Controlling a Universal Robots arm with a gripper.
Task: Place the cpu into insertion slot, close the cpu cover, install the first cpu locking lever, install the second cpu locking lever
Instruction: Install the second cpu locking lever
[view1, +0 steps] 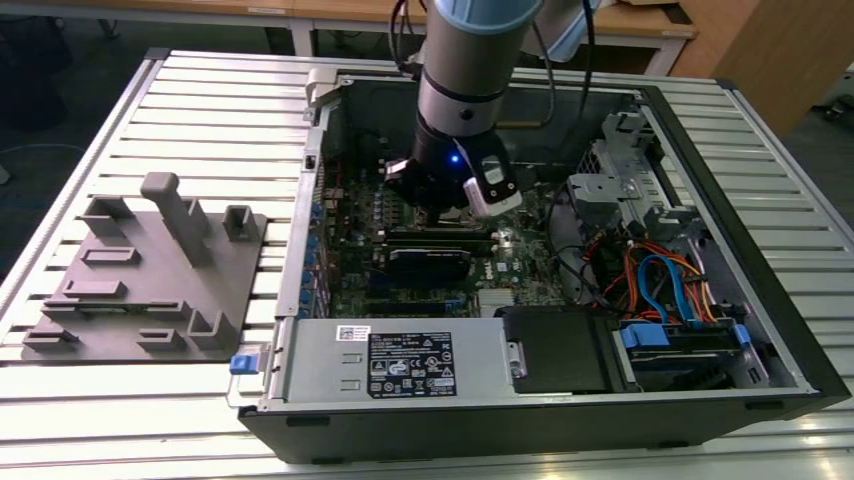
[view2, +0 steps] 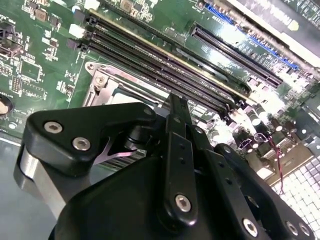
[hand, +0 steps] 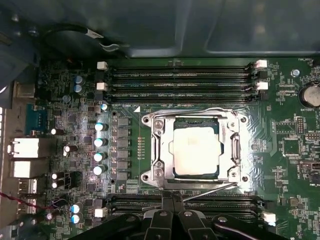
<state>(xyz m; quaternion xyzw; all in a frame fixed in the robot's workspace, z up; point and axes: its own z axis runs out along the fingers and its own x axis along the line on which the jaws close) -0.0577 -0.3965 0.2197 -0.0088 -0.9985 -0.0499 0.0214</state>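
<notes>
Your tool (hand: 172, 200), fingers pressed together, sits at the bottom centre of the first wrist view, just below the cpu cover (hand: 157, 150), which lies shut over the cpu (hand: 196, 150) mid-frame.

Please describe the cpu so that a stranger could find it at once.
Look inside the open computer case, at the green motherboard. Between two banks of long black memory slots sits a square silver frame, the cpu cover. The cpu is the flat pale-grey metal square in its middle.
</notes>
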